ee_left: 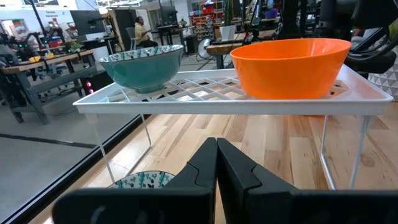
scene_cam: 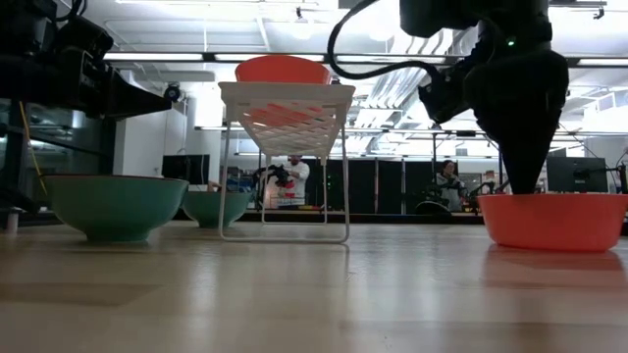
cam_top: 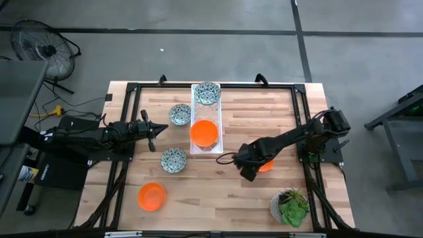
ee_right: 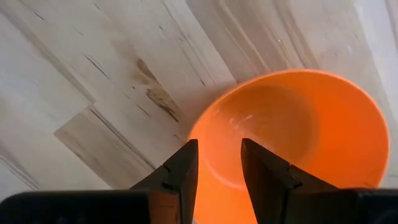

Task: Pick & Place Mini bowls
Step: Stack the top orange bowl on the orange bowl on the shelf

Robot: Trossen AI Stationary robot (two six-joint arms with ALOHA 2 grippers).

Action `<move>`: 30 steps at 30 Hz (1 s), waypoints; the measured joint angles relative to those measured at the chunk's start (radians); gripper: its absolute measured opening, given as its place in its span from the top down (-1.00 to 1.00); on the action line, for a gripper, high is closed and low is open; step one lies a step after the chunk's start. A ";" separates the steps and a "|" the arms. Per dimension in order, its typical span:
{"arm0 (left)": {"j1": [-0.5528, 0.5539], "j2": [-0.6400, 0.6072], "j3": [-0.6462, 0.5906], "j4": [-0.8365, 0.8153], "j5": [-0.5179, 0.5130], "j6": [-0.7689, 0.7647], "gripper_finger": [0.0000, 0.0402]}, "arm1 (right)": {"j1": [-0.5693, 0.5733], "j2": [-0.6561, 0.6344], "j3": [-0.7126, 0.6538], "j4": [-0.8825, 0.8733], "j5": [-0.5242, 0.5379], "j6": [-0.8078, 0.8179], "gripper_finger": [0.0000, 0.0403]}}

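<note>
Two mini bowls (cam_top: 206, 92) (cam_top: 203, 133) sit on the tray (cam_top: 195, 120).

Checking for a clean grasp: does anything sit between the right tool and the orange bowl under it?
Nothing visible does. The right tool is open directly above the orange bowl, fingers straddling its near rim, with only bare table around it.

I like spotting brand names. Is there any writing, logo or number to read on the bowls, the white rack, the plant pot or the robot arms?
None can be read.
The orange bowls, patterned bowls, white rack and plant pot carry no text.
Signs in the room behind are too blurred to read.
</note>
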 joint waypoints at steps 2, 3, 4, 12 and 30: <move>0.000 0.000 0.000 0.000 0.000 0.000 1.00 | 0.000 0.004 0.000 0.010 0.001 0.000 0.45; 0.000 0.000 0.000 0.000 0.000 0.000 1.00 | 0.000 0.004 0.000 0.009 0.003 0.000 0.45; 0.000 0.000 0.000 0.000 0.000 0.000 1.00 | 0.000 0.004 0.000 0.009 0.006 0.000 0.45; 0.000 0.000 0.000 0.000 0.000 0.000 1.00 | -0.003 -0.020 0.002 0.003 0.017 -0.008 0.45; 0.000 0.000 0.000 0.000 0.000 0.000 1.00 | 0.018 -0.009 0.003 0.074 -0.020 -0.016 0.45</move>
